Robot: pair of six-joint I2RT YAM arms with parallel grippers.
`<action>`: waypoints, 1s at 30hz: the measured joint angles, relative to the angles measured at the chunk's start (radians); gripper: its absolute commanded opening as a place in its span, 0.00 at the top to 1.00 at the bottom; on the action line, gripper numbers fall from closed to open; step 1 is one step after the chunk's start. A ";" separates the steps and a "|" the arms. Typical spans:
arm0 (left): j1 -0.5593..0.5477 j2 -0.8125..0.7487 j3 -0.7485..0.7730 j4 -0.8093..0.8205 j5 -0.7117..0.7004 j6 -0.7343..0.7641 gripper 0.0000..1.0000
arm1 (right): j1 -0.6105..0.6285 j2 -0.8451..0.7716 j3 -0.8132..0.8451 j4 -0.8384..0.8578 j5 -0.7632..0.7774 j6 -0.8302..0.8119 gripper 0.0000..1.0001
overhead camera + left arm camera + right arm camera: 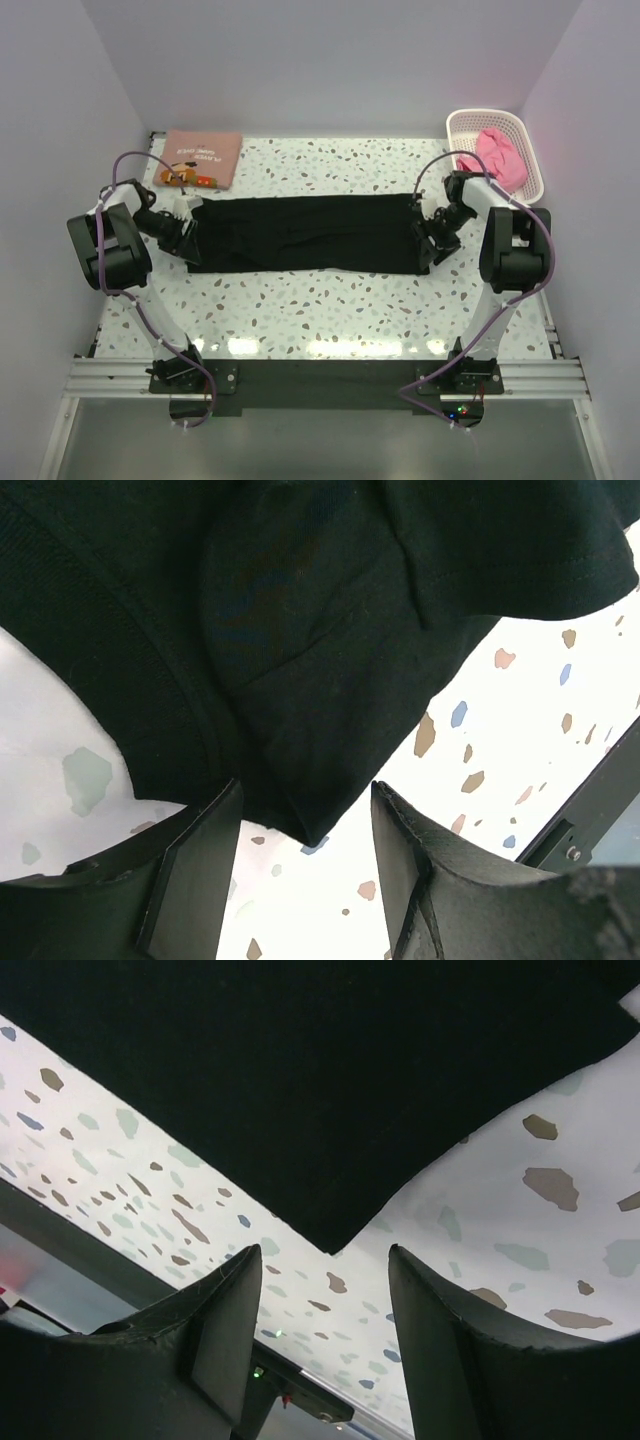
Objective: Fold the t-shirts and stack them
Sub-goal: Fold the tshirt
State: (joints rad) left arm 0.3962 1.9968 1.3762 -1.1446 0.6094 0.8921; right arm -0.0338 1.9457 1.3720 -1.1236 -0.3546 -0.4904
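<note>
One basket far right, printed shirt far left

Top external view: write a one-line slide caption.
Left gripper and right gripper, open, flank the flattened black t-shirt.

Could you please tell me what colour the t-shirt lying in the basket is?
The t-shirt is bright pink; the top external view shows it best.
</note>
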 measured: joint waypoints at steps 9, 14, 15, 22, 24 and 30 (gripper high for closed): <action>0.000 0.000 0.000 0.001 0.014 -0.010 0.45 | 0.000 0.026 -0.001 0.009 -0.021 -0.002 0.51; 0.000 0.000 -0.001 -0.006 0.023 -0.006 0.47 | 0.000 0.052 0.003 0.001 -0.049 -0.008 0.54; 0.000 0.000 -0.002 -0.006 0.024 -0.006 0.47 | 0.000 0.060 0.008 -0.003 -0.055 -0.008 0.55; 0.000 0.000 -0.017 -0.021 0.032 0.001 0.72 | 0.000 0.096 0.031 -0.021 -0.058 -0.029 0.97; 0.000 0.000 -0.017 -0.024 0.031 0.009 0.82 | 0.000 0.096 0.046 -0.038 -0.058 -0.036 1.00; 0.000 0.005 0.013 -0.052 -0.023 0.035 1.00 | 0.000 0.096 0.155 -0.112 -0.008 -0.085 1.00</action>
State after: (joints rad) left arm 0.3962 2.0014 1.3891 -1.1965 0.5861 0.9276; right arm -0.0334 2.0418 1.5269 -1.2358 -0.3626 -0.5755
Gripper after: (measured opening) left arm 0.018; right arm 0.026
